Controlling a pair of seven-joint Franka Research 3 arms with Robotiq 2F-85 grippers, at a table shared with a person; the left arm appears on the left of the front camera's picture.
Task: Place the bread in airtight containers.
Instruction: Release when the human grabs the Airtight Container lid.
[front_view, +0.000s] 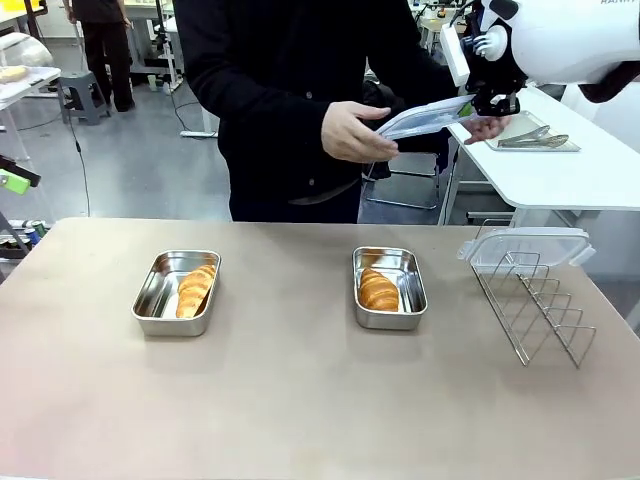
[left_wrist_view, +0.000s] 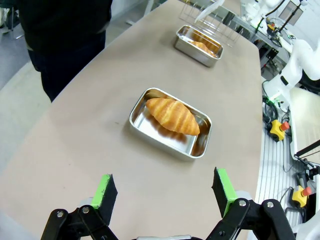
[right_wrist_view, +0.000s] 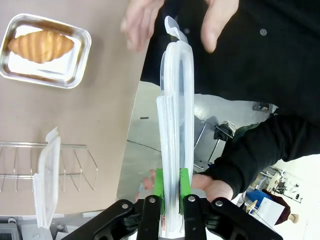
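1. While your right gripper (right_wrist_view: 170, 181) is clamping one end of the clear lid (right_wrist_view: 176, 115) between its green pads, the person across the table (front_view: 300, 400) is reaching for it. One hand (front_view: 352, 132) is open around the lid's free end, and the other hand (front_view: 487, 127) is cupping underneath, beside your gripper.
2. You are, by my reading, handing the lid over. Be keeping it steady, and be waiting until the person is plainly bearing its weight before you are easing the jaws apart. Releasing early is risking a drop.
3. Your left gripper (left_wrist_view: 165, 192) is hovering empty, jaws wide apart, over the table just short of the left pan (left_wrist_view: 145, 127).
4. The bread is already sitting in place. The left croissant (left_wrist_view: 172, 115) is lying in that pan and the right croissant (front_view: 378, 290) in the right pan (front_view: 413, 297), both uncovered.
5. A second lid (front_view: 530, 245) is resting on top of the wire rack (front_view: 540, 320), well to the right.
6. No brand or label is showing on the pans or lids. The lettering on the arm near the front view's top corner is running off the edge, unreadable.
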